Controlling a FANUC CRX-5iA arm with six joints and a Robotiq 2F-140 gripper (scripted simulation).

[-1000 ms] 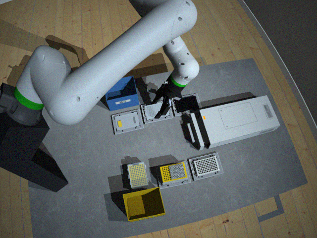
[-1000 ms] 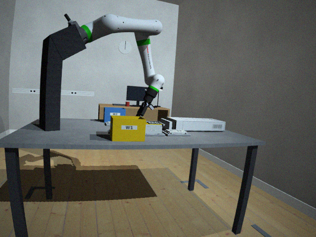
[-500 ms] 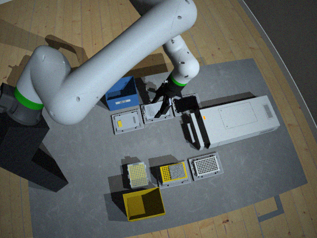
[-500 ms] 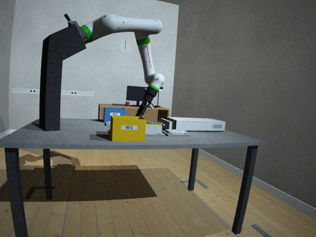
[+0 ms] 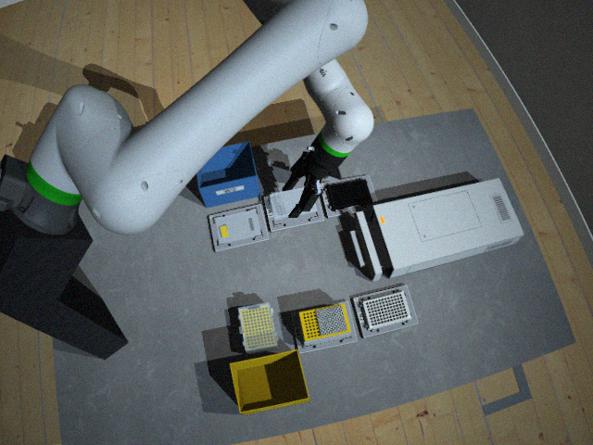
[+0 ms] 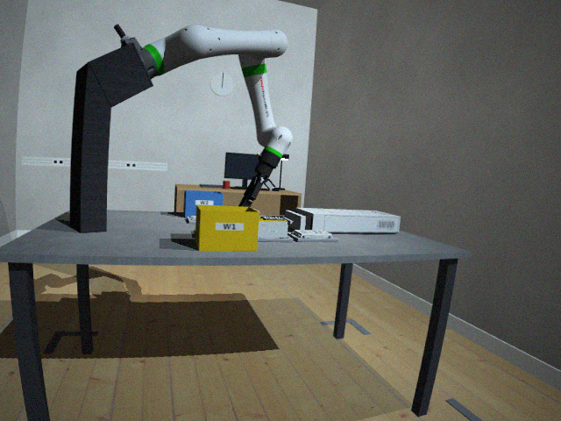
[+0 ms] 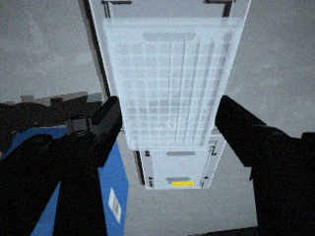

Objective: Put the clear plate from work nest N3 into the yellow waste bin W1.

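the hand [image 5: 301,203] pinches the clear plate [image 7: 169,81] by its long sides just above nest n3 [image 5: 276,221], while bin w1 [image 5: 268,381] sits well apart toward the desk's near edge, beyond the yellow-plate nest [image 5: 327,342].

Looking down on the bench, the big white arm [image 5: 201,100] is reaching across from its dark pedestal [image 5: 43,297] on the left. Its black gripper [image 5: 299,198] is clamping the clear plate [image 5: 283,203] over the middle nest [image 5: 293,221] of the far row. A blue bin [image 5: 229,175] is sitting just beside it, and a black plate [image 5: 347,194] is lying on the neighbouring nest. The long white instrument [image 5: 440,224] is resting to the right. The yellow waste bin [image 5: 268,381] is standing well apart at the near edge, beside a yellow-gridded plate [image 5: 258,326].
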